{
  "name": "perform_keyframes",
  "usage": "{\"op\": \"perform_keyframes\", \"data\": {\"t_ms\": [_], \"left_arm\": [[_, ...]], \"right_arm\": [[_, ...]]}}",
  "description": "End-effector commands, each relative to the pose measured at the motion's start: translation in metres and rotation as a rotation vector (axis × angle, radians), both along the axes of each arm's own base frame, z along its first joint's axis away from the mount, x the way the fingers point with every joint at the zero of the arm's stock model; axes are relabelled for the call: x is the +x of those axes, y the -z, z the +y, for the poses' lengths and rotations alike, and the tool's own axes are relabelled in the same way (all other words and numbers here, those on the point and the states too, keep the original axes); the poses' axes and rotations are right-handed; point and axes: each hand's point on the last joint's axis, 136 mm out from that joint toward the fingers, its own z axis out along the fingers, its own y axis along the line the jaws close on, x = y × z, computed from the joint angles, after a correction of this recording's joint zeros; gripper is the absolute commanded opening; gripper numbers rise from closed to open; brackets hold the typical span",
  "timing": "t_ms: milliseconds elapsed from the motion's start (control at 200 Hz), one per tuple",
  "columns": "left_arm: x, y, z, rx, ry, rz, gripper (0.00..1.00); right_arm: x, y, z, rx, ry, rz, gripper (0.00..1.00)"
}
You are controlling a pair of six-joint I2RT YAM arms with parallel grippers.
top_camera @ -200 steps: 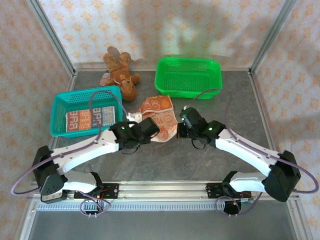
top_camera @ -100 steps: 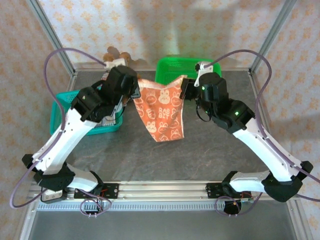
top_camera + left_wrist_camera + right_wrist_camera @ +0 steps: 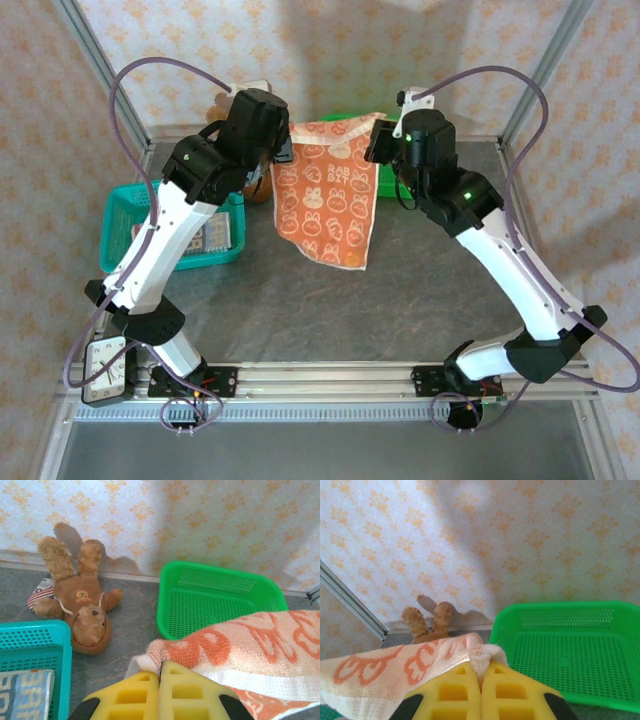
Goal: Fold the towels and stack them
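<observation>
Towel in hand: the orange towel (image 3: 328,200) hangs spread in the air over the far middle of the table (image 3: 300,320). Its top edge is stretched between the two arms and its lower edge slants down to the right.
Left fingers (image 3: 140,695): closed tight on the towel's left top corner, holding only a small bunch of hem.
Right fingers (image 3: 455,690): closed on the right top corner, with an equally thin bite.
Other towel: a grey-teal printed towel (image 3: 22,690) lies in the teal basket (image 3: 30,626) at the left.
Risk of slip: with so little cloth pinched, pulling the arms further apart could tug a corner free and let the towel collapse.
Risk of skew: the slanted hang could lay it down crooked, giving an uneven fold.
Risk of snag: the green basket (image 3: 212,569) and teddy bear (image 3: 82,610) lie at the far edge just beyond the towel. Lowering too far back could drape the cloth over the rim.
</observation>
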Motion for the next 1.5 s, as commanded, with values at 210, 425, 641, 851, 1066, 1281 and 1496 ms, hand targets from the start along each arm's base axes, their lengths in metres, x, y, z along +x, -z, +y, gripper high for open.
{"op": "perform_keyframes", "data": {"t_ms": [210,425,641,851,1066,1281,1496], "left_arm": [[-0.033,-0.047,0.008,-0.11,0.057,-0.1,0.0],[-0.075,-0.068,-0.001,-0.134,0.119,-0.211,0.0],[-0.114,-0.079,-0.005,-0.189,0.193,-0.224,0.0],[-0.142,-0.084,-0.008,-0.207,0.233,-0.236,0.0],[-0.137,-0.061,-0.01,-0.228,0.167,-0.176,0.0],[-0.095,-0.026,-0.009,-0.161,0.091,-0.073,0.0],[-0.066,-0.035,-0.013,-0.145,0.083,-0.103,0.0]], "right_arm": [[-0.021,-0.055,-0.007,0.054,-0.062,-0.106,0.0],[-0.055,-0.056,-0.014,0.094,-0.121,-0.096,0.0],[-0.11,-0.056,-0.018,0.085,-0.196,-0.078,0.0],[-0.142,-0.05,-0.024,0.15,-0.241,-0.03,0.0],[-0.133,-0.03,-0.03,0.189,-0.156,0.038,0.0],[-0.089,-0.004,-0.023,0.13,-0.106,0.104,0.0],[-0.051,-0.01,-0.011,0.098,-0.117,0.078,0.0]]}}
